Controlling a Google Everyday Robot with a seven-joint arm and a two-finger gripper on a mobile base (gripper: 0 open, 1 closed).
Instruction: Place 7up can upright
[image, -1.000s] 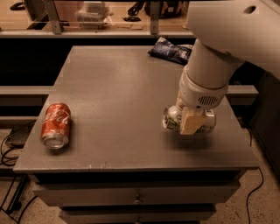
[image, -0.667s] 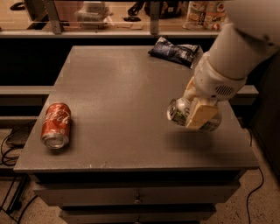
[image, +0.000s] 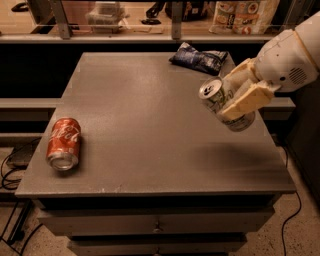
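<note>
Camera view: the gripper (image: 241, 94) is clamped around the 7up can (image: 216, 98), holding it tilted in the air over the right side of the table (image: 150, 120). It is best to turn the wrist until the base faces down, lower squarely, then release. There are two cans, the other a Coca-Cola can (image: 64, 142) lying sideways at left, and one dark snack bag (image: 199, 57).

hand (image: 236, 94) clamps tilted 7up can (image: 215, 98) | above table (image: 150, 125), right side
</note>
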